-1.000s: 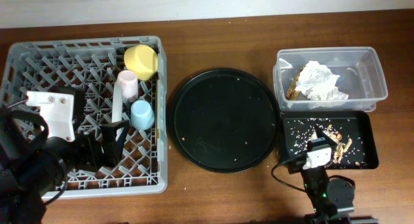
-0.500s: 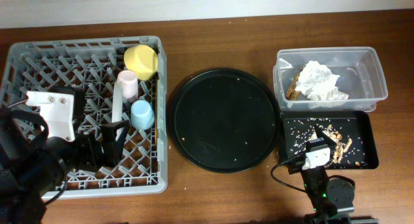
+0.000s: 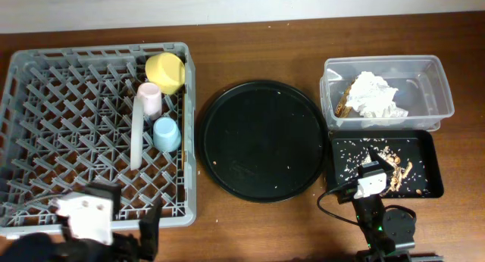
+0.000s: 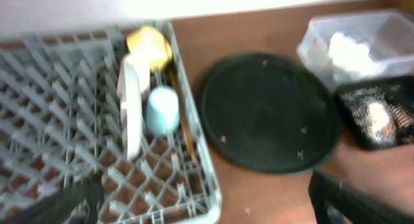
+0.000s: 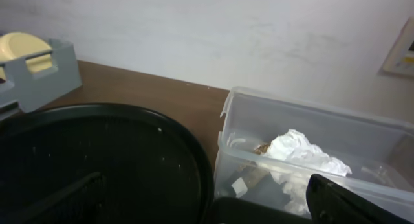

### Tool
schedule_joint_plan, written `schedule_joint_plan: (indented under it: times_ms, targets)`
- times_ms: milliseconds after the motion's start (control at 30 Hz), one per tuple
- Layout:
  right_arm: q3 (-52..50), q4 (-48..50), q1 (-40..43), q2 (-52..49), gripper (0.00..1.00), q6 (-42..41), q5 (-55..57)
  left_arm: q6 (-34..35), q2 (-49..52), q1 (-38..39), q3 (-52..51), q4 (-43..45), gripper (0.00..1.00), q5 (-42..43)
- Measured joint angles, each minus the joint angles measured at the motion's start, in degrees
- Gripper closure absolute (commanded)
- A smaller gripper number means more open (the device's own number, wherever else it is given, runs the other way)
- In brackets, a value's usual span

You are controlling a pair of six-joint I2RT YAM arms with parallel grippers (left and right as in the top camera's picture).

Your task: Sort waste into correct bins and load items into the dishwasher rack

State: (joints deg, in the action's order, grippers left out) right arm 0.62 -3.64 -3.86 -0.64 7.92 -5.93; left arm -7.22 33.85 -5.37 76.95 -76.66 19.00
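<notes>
Left gripper [image 4: 207, 185] in overhead's lower left, at large grey plastic lattice crate [image 3: 45, 88] front edge, fingers spread wide, empty; right gripper [image 5: 207, 179] bottom right, likewise wide, empty.

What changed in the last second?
The left gripper pulled back off the rack toward the table's near edge, open and empty. The plate, bowl, pink cup and blue cup stayed put, as did the right gripper over the black tray and the napkin in the tub.
</notes>
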Motion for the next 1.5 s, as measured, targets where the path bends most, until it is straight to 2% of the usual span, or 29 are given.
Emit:
schedule_joint_plan:
  times_ms: [67,133,167,200,300,400,667,767,1033,1500]
  targets:
    - [0.0,0.0,0.0,0.0,0.01,0.0,0.0,0.1,-7.0,1.3,-11.5,5.9,0.01,-1.1]
    - [0.0,0.0,0.0,0.0,0.01,0.0,0.0,0.0,-16.9,2.5,-25.4,21.5,0.01,-1.9]
    - [0.0,0.0,0.0,0.0,0.01,0.0,0.0,0.2,-19.1,2.5,-28.0,25.1,0.01,-2.0]
    - [0.0,0.0,0.0,0.0,0.01,0.0,0.0,0.2,-23.1,2.7,-34.7,39.1,0.01,-2.3]
    - [0.0,0.0,0.0,0.0,0.01,0.0,0.0,0.4,-31.2,2.7,-48.6,63.8,0.01,-2.9]
    - [0.0,0.0,0.0,0.0,0.01,0.0,-0.2,4.2,-33.0,2.7,-59.0,78.9,0.01,-6.9]
    - [0.0,0.0,0.0,0.0,0.01,0.0,-0.2,13.1,-33.1,2.7,-75.2,80.3,0.01,-22.3]
    - [0.0,0.0,0.0,0.0,0.01,0.0,-0.2,13.1,-33.2,2.7,-76.0,73.2,0.01,-24.4]
    - [0.0,0.0,0.0,0.0,0.01,0.0,-0.2,8.7,-33.2,2.7,-76.3,72.7,0.01,-25.5]
    - [0.0,0.0,0.0,0.0,0.01,0.0,-0.2,8.5,-33.2,2.7,-76.3,72.7,0.01,-25.5]
